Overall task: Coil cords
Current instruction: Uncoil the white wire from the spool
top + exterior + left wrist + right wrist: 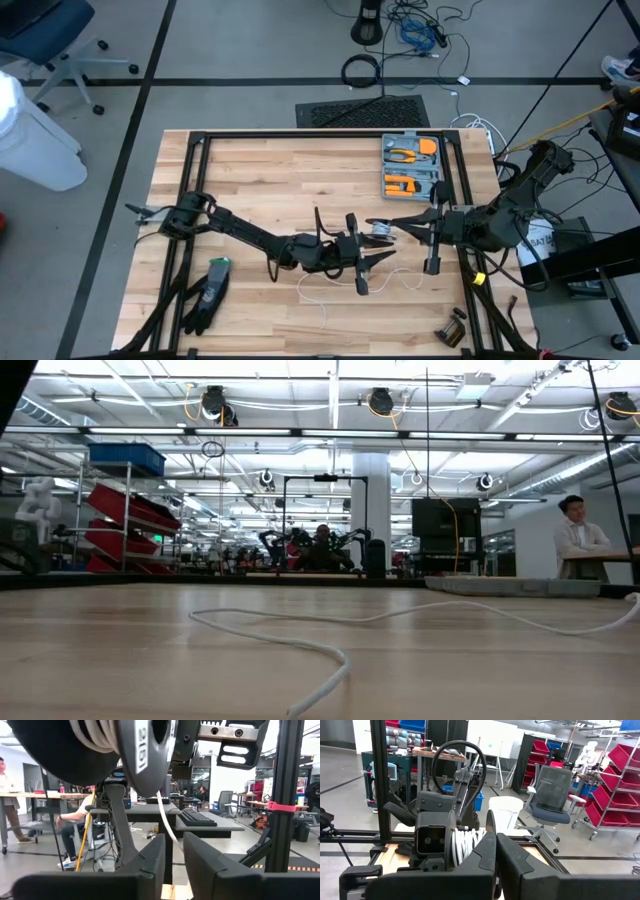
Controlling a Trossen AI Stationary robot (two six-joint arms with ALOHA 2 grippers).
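A thin white cord [335, 290] lies slack in loops on the wooden table [250, 180], also seen in the low view [300, 635]. Part of the cord is wound on a small dark spool [382, 230], held above the table's middle by my right gripper [496, 842], which is shut on it. One strand [167, 827] hangs from the spool [125, 755] into the narrow gap of my left gripper [174, 851]. That gripper [368, 262] sits just left of the spool, its fingers on either side of the strand; whether they touch it does not show. My right gripper pinches the spool's thin dark flange [488, 822] between its two fingers. It reaches in level from the table's right side. The spool is lifted clear of the table, with white turns of cord [465, 845] showing beside the fingers.
A grey tray of orange tools [410, 165] stands at the back right. A black glove [205, 295] lies near the front left and a small dark object [452, 328] near the front right. Black frame rails [300, 135] border the table. A person [575, 535] sits beyond it.
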